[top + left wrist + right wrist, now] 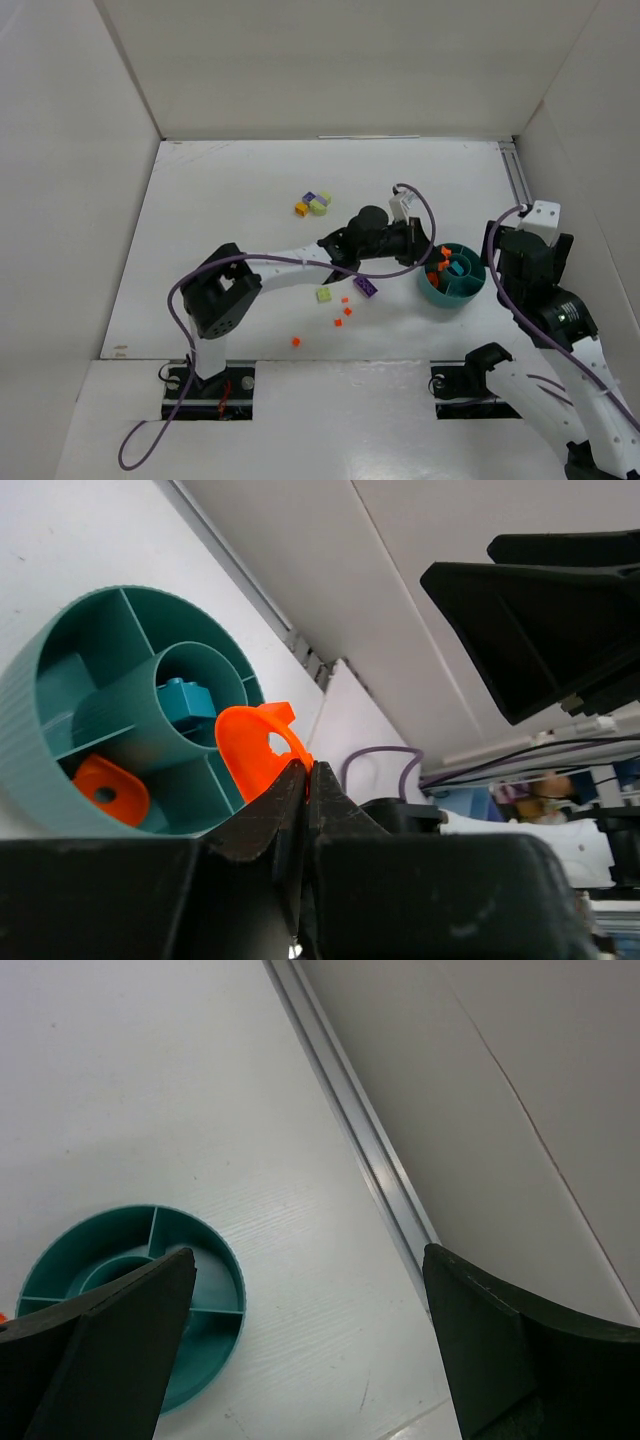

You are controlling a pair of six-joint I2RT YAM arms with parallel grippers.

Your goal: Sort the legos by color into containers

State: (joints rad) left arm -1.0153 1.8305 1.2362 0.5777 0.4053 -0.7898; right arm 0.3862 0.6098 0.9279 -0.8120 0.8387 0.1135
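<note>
Top external view: my left gripper [430,254] reaches to the edge of the teal bowl [452,301], and a purple brick [365,287] and orange bits [343,312] lie on the table [230,200]. Left wrist view: its jaws are pinched tight on a rounded orange piece [250,748] just beside the bowl; a teal brick [185,700] sits in the middle cup [130,720]. Right wrist view: my right gripper [308,1260] is wide open, holding nothing.
</note>
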